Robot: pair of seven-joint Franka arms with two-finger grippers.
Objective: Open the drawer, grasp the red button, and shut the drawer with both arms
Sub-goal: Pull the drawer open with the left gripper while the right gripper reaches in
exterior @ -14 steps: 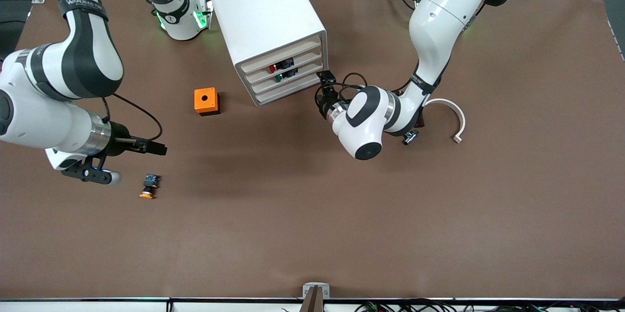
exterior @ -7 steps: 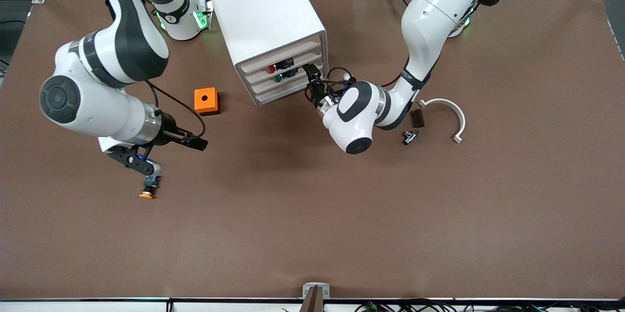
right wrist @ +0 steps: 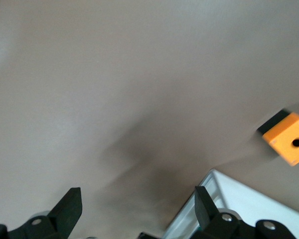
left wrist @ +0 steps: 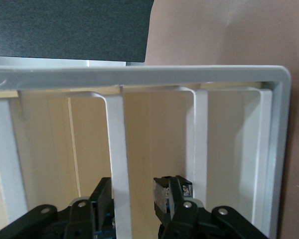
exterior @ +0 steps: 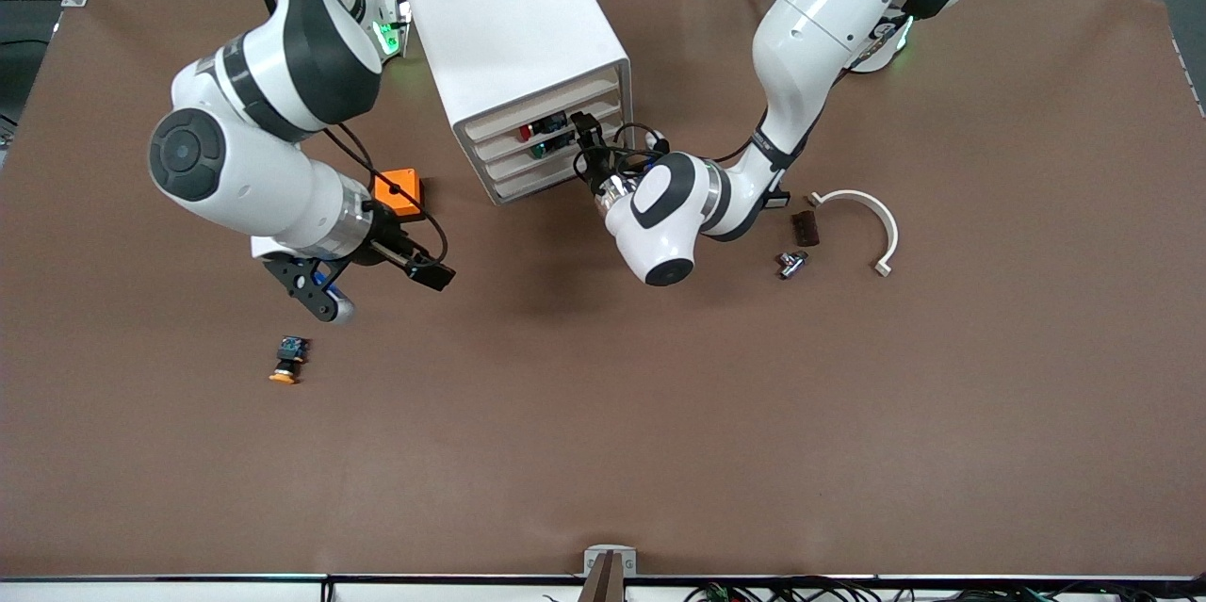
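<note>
The white cabinet (exterior: 513,27) stands near the arms' bases with its four drawers facing the front camera. The drawer (exterior: 556,124), second from top, sits flush with the others. The red-capped button (exterior: 526,129) lies in it; a green-capped switch (exterior: 537,150) lies in the drawer below. My left gripper (exterior: 586,133) is at the drawer fronts. In the left wrist view it (left wrist: 134,199) is open, its fingers on either side of the drawer's front lip (left wrist: 117,149). My right gripper (exterior: 320,293) is open and empty above bare table, as the right wrist view (right wrist: 137,209) shows.
An orange box (exterior: 398,189) sits beside the cabinet, partly under the right arm, and shows in the right wrist view (right wrist: 286,137). An orange-capped switch (exterior: 287,362) lies nearer the camera. A white curved piece (exterior: 871,216), brown block (exterior: 804,227) and metal part (exterior: 790,263) lie by the left arm.
My left gripper has moved in along the cabinet front onto the drawer's lip. My right arm has swung from its end of the table toward the cabinet, away from the orange-capped switch.
</note>
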